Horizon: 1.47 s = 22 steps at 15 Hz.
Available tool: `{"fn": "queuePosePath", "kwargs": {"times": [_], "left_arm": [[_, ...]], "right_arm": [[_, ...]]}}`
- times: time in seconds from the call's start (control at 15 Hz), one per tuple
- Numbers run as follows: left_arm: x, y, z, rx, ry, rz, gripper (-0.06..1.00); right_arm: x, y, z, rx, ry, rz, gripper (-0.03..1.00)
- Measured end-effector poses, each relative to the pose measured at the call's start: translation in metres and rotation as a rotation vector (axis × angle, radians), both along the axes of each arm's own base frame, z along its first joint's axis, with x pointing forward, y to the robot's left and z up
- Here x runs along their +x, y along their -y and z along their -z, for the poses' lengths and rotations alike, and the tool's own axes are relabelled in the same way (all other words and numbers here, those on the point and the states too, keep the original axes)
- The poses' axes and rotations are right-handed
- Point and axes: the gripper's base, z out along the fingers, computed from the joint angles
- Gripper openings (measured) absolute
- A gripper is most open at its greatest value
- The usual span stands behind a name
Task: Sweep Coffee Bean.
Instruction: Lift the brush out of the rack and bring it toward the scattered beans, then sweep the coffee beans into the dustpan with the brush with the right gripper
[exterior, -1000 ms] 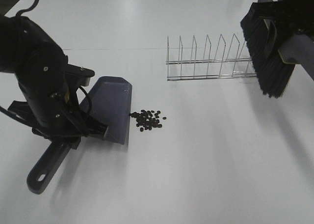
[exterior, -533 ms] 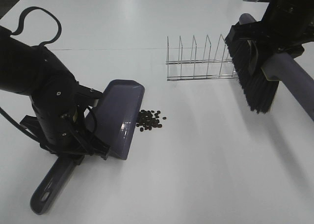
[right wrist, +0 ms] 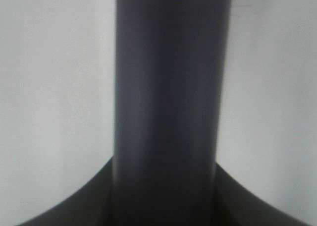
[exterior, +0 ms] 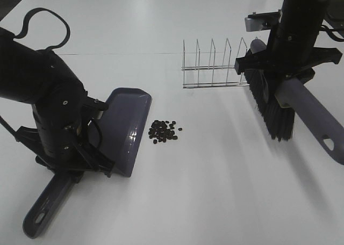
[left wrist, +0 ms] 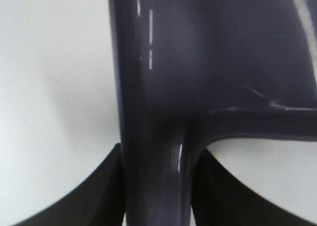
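The coffee beans [exterior: 164, 130] lie in a small dark cluster on the white table. A purple-grey dustpan [exterior: 128, 128] sits just left of them, its open edge facing the beans and a small gap between. My left gripper [exterior: 75, 167] is shut on the dustpan handle [exterior: 45, 204]. The left wrist view shows the handle [left wrist: 156, 176] between my dark fingers [left wrist: 89, 198]. My right gripper [exterior: 287, 73] is shut on the brush handle [exterior: 314, 124]. The black bristles [exterior: 271, 108] hang far right of the beans. The right wrist view shows only the brush handle [right wrist: 166, 87].
A wire dish rack [exterior: 217, 65] stands behind the beans, with its right end close to the brush. The white table [exterior: 204, 191] stretches to the front and right of the beans.
The brush has moved left and down from the right edge to the rack's right end. The dustpan has shifted right toward the beans and settled lower.
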Motion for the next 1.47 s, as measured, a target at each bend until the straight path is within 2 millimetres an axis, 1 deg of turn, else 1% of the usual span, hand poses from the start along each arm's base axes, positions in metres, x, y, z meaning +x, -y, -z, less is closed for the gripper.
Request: {"fn": "queuePosePath", "kwargs": {"times": [0.2, 0.27, 0.33, 0.4, 0.53, 0.67, 0.8, 1.0, 1.27, 1.47], "left_arm": [[0.0, 0.0, 0.001, 0.004, 0.0, 0.006, 0.33], [0.001, 0.0, 0.002, 0.008, 0.001, 0.01, 0.33], [0.001, 0.0, 0.002, 0.01, 0.002, 0.014, 0.33], [0.001, -0.001, 0.002, 0.014, 0.005, 0.022, 0.33], [0.002, -0.001, 0.002, 0.016, 0.007, 0.03, 0.33], [0.002, -0.001, 0.002, 0.015, 0.008, 0.035, 0.33], [0.002, -0.001, 0.002, 0.015, 0.008, 0.038, 0.33], [0.002, -0.001, 0.002, 0.015, 0.008, 0.042, 0.33], [0.002, -0.001, 0.002, 0.016, 0.007, 0.043, 0.33], [0.002, -0.001, 0.002, 0.017, 0.006, 0.04, 0.33]], "right_arm": [[-0.002, -0.021, 0.023, -0.043, -0.046, -0.035, 0.3], [-0.003, -0.028, 0.029, -0.049, -0.058, -0.041, 0.3], [-0.003, -0.031, 0.033, -0.053, -0.064, -0.044, 0.3], [-0.006, -0.048, 0.049, -0.068, -0.081, -0.065, 0.3], [-0.006, -0.071, 0.062, -0.068, -0.083, -0.094, 0.3], [-0.004, -0.101, 0.072, -0.029, -0.085, -0.121, 0.3], [0.002, -0.125, 0.079, 0.041, -0.094, -0.112, 0.3], [0.011, -0.149, 0.086, 0.202, -0.134, -0.039, 0.3], [0.01, -0.17, 0.089, 0.409, -0.179, 0.018, 0.3], [0.009, -0.178, 0.088, 0.504, -0.203, 0.022, 0.3]]}}
